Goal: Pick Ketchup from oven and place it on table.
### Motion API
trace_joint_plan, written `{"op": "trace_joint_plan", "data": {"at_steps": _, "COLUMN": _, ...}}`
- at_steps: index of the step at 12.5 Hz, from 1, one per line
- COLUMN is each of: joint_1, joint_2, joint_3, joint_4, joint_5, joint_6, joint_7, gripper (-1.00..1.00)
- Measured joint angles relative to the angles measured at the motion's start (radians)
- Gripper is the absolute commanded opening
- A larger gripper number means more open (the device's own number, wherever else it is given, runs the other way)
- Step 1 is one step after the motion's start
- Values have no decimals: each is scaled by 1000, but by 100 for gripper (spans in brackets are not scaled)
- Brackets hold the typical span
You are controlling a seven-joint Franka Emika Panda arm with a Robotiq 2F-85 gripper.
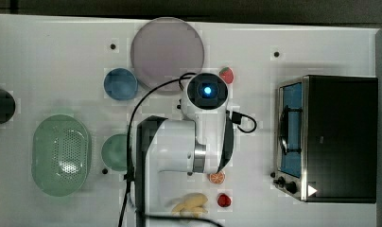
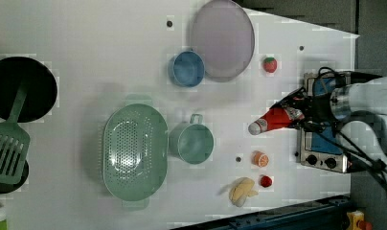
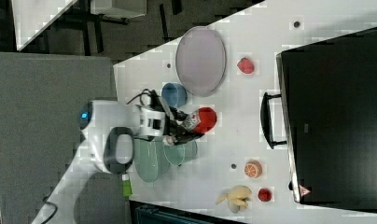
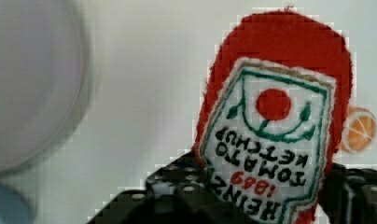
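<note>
While the jaws pinch it, the Ketchup point(image 4: 275, 126) label reads "HEINZ 1869 TOMATO KETCHUP".

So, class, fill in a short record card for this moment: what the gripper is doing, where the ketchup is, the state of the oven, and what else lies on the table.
gripper: the gripper is shut on the ketchup bottle
bottle position: held in the air over the table, outside the oven, white cap pointing away from the arm
oven: door appears closed, handle facing the table
task stage: bottle out of the oven, not yet set down
nearby toys: orange slice, banana, strawberry
dishes: pink plate, blue bowl, green colander, green cup
</note>
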Motion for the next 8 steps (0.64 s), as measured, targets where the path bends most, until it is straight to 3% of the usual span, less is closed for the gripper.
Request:
{"op": "trace_joint_plan", "data": {"at_steps": 3, "joint_1": -6, "joint_2": 130, "joint_3": -6, "joint_4": 4, "joint_5": 12, "joint_6": 79, "joint_7": 0, "gripper": 33}}
{"op": "trace_joint_plan", "data": {"at_steps": 6, "joint_1": -13, "joint_2": 209, "joint_3": -7, "joint_4": -25, "joint_5": -11, "joint_6": 167, "joint_7": 0, "gripper": 96}}
{"op": "trace_joint_plan", "data": {"at_steps": 8, "joint_1": -21, "joint_2": 233, "joint_3": -1, "joint_4": -27, "joint_5": -16, "joint_6": 205, "joint_7": 1, "gripper": 100}}
